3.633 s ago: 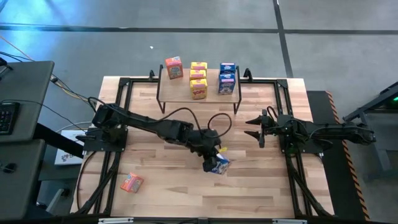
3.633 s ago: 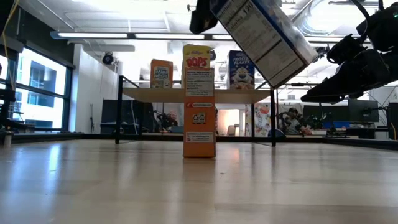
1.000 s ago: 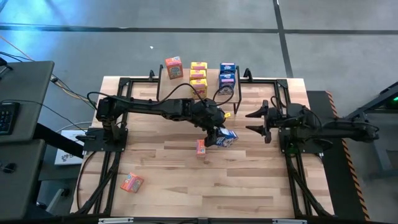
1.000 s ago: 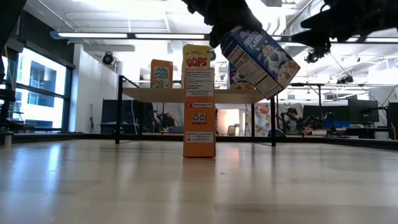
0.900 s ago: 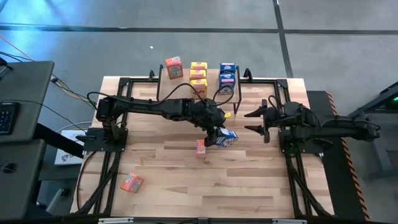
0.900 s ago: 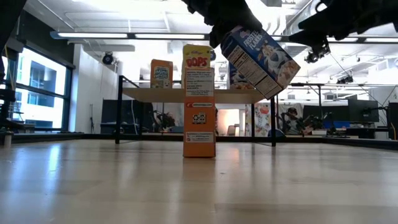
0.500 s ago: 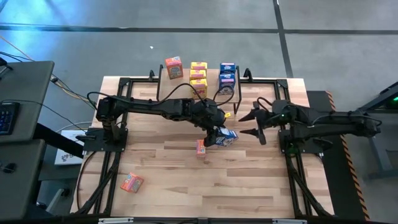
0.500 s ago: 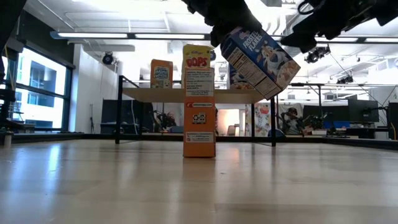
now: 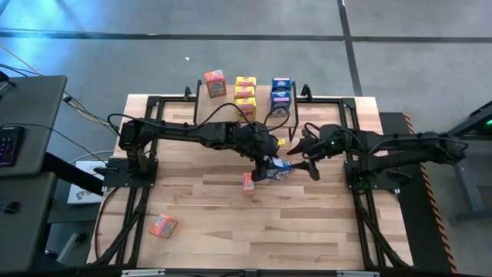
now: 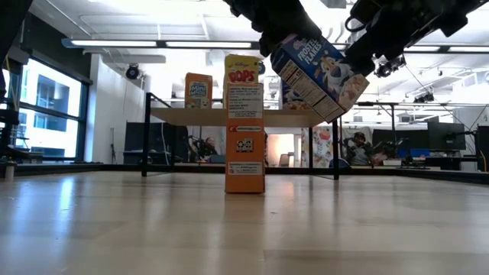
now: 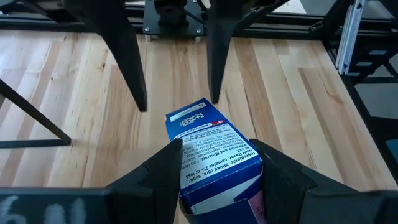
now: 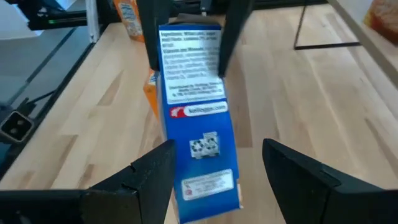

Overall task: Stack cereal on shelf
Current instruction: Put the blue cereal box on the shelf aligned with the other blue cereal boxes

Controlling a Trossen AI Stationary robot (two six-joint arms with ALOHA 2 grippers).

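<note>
I observe the left gripper (image 9: 268, 163) over the middle of the table (image 9: 330, 231), clenched on a blue cereal box (image 9: 280, 169) and holding it tilted in the air; in the left wrist view its two fingers (image 11: 163, 171) press the box's sides. From the low view the blue box (image 10: 317, 72) hangs clear above the tabletop, slanted, with the left arm gripping it from above. The right gripper (image 9: 301, 158) sits just to the right of that box with its fingers spread wide and grasping nothing; in the right wrist view the box lies between the two open fingers (image 12: 152, 171), and I cannot tell whether they touch it. An orange box (image 9: 248, 181) stands upright on the table just left of the held box, and another orange box (image 9: 163, 225) lies well apart near the front-left corner. The shelf (image 9: 231, 117) stands at the far edge of the table. On it I see an orange box (image 9: 214, 83) at the left, a row of three yellow boxes (image 9: 245, 97) in the middle, and two blue boxes (image 9: 280, 95) at the right. I cannot tell from these views whether the shelf boxes touch one another.
</note>
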